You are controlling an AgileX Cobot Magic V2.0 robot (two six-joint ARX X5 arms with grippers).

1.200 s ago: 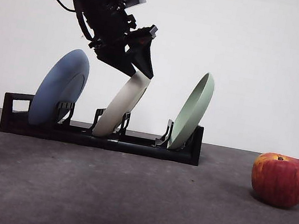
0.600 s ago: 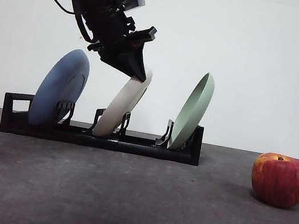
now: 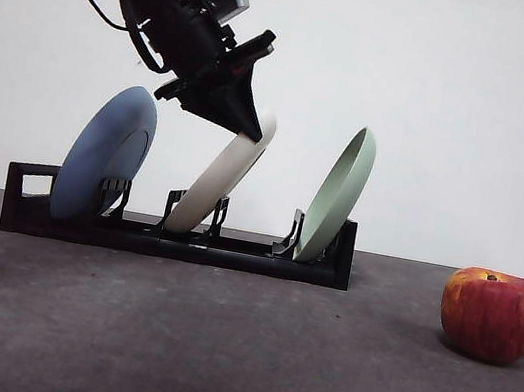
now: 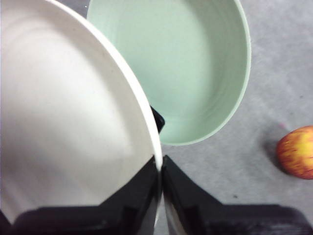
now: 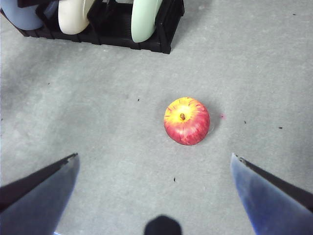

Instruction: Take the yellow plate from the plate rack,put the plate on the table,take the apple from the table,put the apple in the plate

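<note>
We have the left gripper [image 3: 249,131] clamped on the top rim of the yellow plate [image 3: 227,178], jaws pinched thin on the edge with the rim running between them in the left wrist view [image 4: 160,166]. The plate's lower edge sits in the middle slot of the plate rack [image 3: 173,239], so it is not clear yet.

Key relation: the plate stands on edge and leans toward the pale green plate [image 3: 337,195], top rim tipped that way, foot in the holder. Our arm comes in from above on the blue plate [image 3: 104,154] side, gripping the high end. So the way out, as we judge it, is up along the plate's own tilt, not straight sideways. A lateral pull would lever the foot against the slot uprights.

Clearances: the yellow rim is apart from the green plate in the front view, but the wrist view shows the green plate [image 4: 186,68] just behind the held rim, so drifting further that way is the risk. The blue plate is well apart on the other side.

The right gripper [image 5: 155,196] hangs spread wide over the table [image 5: 98,127], holding nothing. The apple [image 5: 187,121] lies directly ahead between its jaws, stem up, well apart from the rack [image 5: 122,29]. In the front view the apple [image 3: 490,313] sits at the far side from the rack, nearer the right arm than the left, so we'd leave the apple pick to the right. Bare table in front of the rack looks like the natural drop zone for the plate.
</note>
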